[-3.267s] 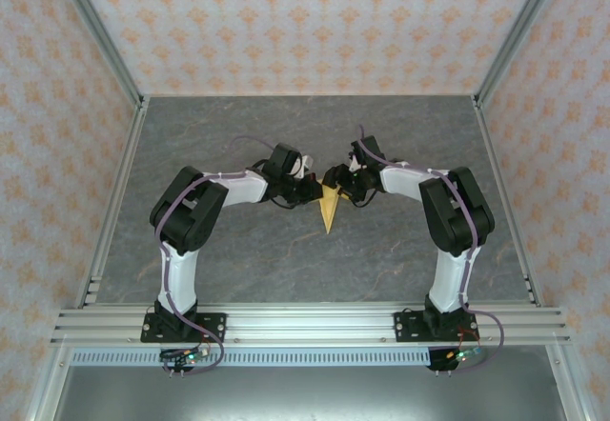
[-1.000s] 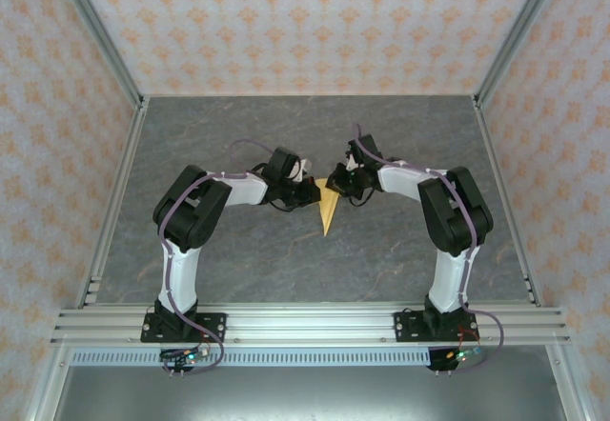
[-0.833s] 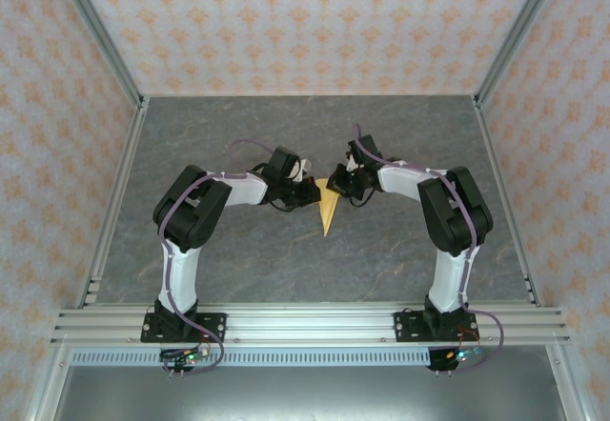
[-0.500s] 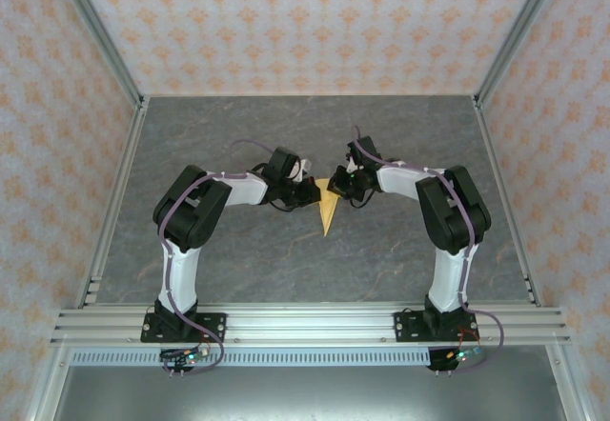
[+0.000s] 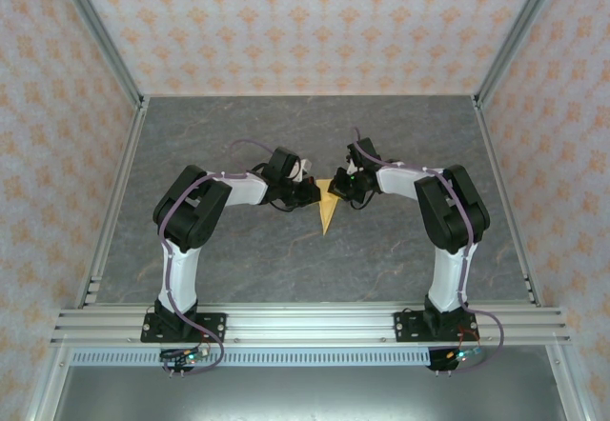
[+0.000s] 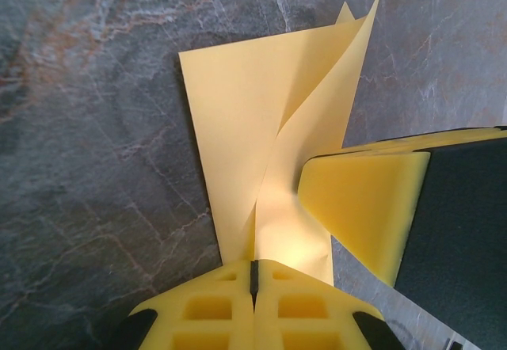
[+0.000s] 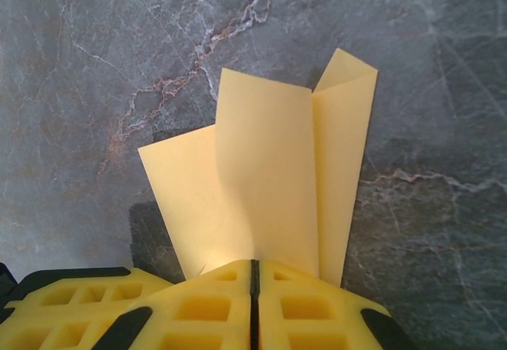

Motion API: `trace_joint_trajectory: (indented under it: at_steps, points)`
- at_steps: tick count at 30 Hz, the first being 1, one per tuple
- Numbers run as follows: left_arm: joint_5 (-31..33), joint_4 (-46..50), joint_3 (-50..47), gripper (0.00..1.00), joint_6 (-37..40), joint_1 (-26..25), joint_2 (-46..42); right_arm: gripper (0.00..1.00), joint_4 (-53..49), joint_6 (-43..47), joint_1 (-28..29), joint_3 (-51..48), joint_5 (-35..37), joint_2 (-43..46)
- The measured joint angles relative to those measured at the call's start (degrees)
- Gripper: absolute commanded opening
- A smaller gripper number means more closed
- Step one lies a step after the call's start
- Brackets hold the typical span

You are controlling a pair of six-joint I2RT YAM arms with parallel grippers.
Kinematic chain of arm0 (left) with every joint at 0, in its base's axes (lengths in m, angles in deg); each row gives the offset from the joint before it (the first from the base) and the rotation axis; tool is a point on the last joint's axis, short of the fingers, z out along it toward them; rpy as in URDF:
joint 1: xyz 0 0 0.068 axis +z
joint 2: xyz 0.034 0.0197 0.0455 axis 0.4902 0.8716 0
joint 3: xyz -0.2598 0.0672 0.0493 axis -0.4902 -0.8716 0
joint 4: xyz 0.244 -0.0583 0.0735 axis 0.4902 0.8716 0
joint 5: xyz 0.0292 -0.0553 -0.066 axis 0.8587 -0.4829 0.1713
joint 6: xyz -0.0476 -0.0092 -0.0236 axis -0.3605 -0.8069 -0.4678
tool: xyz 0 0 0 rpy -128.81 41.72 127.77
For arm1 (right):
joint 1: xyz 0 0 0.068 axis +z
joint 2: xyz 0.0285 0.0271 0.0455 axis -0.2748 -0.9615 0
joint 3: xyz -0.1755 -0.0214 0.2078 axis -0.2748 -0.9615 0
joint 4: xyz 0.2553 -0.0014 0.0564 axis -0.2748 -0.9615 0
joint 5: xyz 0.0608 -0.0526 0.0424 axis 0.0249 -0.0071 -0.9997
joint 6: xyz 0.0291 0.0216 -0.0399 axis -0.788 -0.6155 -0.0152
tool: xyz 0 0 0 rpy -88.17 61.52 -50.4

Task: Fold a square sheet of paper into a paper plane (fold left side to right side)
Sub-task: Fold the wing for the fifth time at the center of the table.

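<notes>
Found the grey tabletop [image 5: 238, 135] running well past the paper on every side, out to the metal frame rails [image 5: 112, 213]. Saw the left arm [image 5: 195, 213] and right arm [image 5: 450, 213] bent at the elbows, reaching inward, wrists nearly meeting mid-table. Spotted the paper plane [image 5: 327, 213] between them, tip aimed at the near edge, flaps lifted. Noted the left gripper [image 6: 253, 275] pressed together, pinching its wide end; right gripper [image 7: 253, 275] likewise, from the opposite side.

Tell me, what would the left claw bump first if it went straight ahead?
Shut on the paper plane, the left claw would push that paper first. Beyond it, probably the grey table; the right claw sits just beside that line, depth unclear.
</notes>
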Motion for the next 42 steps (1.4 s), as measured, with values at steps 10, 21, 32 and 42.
trace_joint_trajectory:
  at_steps: [10, 21, 32, 42]
  points:
    - [0.8, 0.3, -0.5, 0.11, 0.0, -0.1, -1.3, 0.08, -0.1, 1.1, 0.1, -0.3, 0.9, 0.0]
    - [0.8, 3.4, -4.1, 0.14, -0.4, -0.2, -13.6, 0.08, 0.3, 1.3, 0.1, -0.7, 0.9, 0.2]
    - [-3.0, -0.3, -5.5, 0.13, -5.3, -8.0, -12.3, 0.08, 0.4, 1.3, 0.1, -0.8, 0.8, 0.2]
    - [-2.3, -0.3, -5.5, 0.13, -5.9, -7.8, -8.7, 0.08, 0.4, 1.3, 0.1, -0.8, 0.8, 0.2]
